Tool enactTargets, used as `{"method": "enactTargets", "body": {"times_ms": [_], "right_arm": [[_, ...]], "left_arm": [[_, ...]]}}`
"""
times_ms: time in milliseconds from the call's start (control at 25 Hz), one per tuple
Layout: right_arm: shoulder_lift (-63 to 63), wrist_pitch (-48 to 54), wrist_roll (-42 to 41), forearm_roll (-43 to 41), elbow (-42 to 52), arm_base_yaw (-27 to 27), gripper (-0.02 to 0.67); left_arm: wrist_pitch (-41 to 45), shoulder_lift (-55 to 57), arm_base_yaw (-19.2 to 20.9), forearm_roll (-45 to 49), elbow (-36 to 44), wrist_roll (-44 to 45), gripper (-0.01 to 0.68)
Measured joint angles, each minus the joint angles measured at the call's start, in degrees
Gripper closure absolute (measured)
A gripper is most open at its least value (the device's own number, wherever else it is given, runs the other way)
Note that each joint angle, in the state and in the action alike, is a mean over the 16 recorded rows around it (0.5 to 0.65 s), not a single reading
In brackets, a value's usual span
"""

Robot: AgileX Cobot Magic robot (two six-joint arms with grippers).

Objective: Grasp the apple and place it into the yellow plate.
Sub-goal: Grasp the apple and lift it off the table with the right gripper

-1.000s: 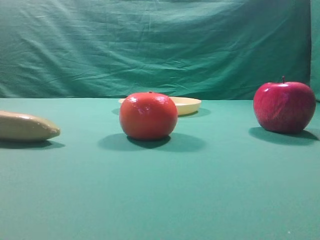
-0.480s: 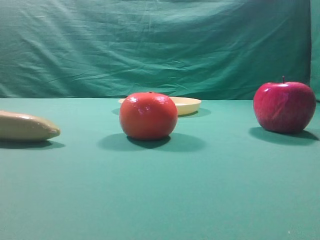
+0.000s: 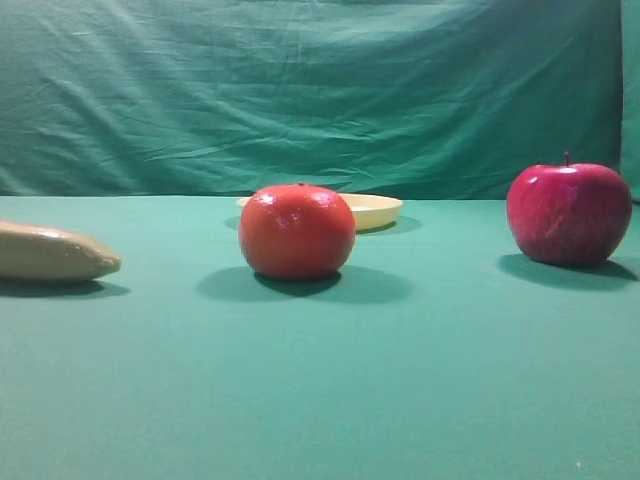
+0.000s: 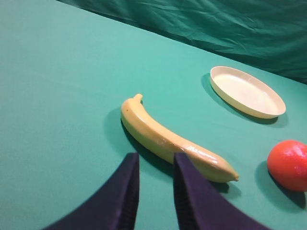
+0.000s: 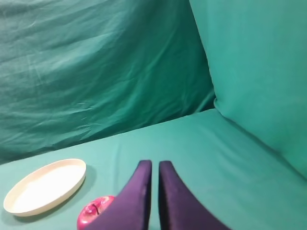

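The apple (image 3: 568,215), deep red with a short stem, stands on the green table at the right. In the right wrist view the apple (image 5: 93,218) shows low and left of my right gripper (image 5: 155,164), whose fingers are shut with nothing between them. The yellow plate (image 3: 375,210) lies at the back middle, partly hidden by a round orange-red fruit; the plate (image 5: 45,187) is empty. My left gripper (image 4: 156,158) hovers near a banana with its jaws a little apart and empty. Beyond it lies the plate (image 4: 247,91). Neither gripper shows in the exterior view.
An orange-red tomato-like fruit (image 3: 296,232) sits mid-table in front of the plate; it also shows as the round fruit (image 4: 289,164) at the right edge of the left wrist view. A tan banana (image 3: 50,253) lies at the left, the same banana (image 4: 168,139) just ahead of the left fingers. Green cloth hangs behind.
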Motion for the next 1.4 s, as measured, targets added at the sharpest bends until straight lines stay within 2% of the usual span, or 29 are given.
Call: {"method": "enactTargets", "body": {"times_ms": [480, 720, 1080, 1240, 1400], "right_arm": [[20.8, 5.6, -14.6, 0.9, -13.1, 1.1, 0.649], [29.2, 9.0, -22.0, 1.1, -18.4, 4.9, 0.649], [47.5, 19.0, -26.4, 1.2, -30.1, 12.2, 0.643], [56.7, 22.9, -26.4, 1.2, -36.3, 13.8, 0.580], [64.9, 25.5, -26.1, 1.2, -42.1, 14.3, 0.439]], "left_arm": [[0.0, 0.0, 0.0, 0.0, 0.0, 0.0, 0.516], [0.0, 0.0, 0.0, 0.0, 0.0, 0.0, 0.516], [0.0, 0.0, 0.0, 0.0, 0.0, 0.0, 0.516], [0.0, 0.0, 0.0, 0.0, 0.0, 0.0, 0.516], [0.0, 0.0, 0.0, 0.0, 0.0, 0.0, 0.516]]}}
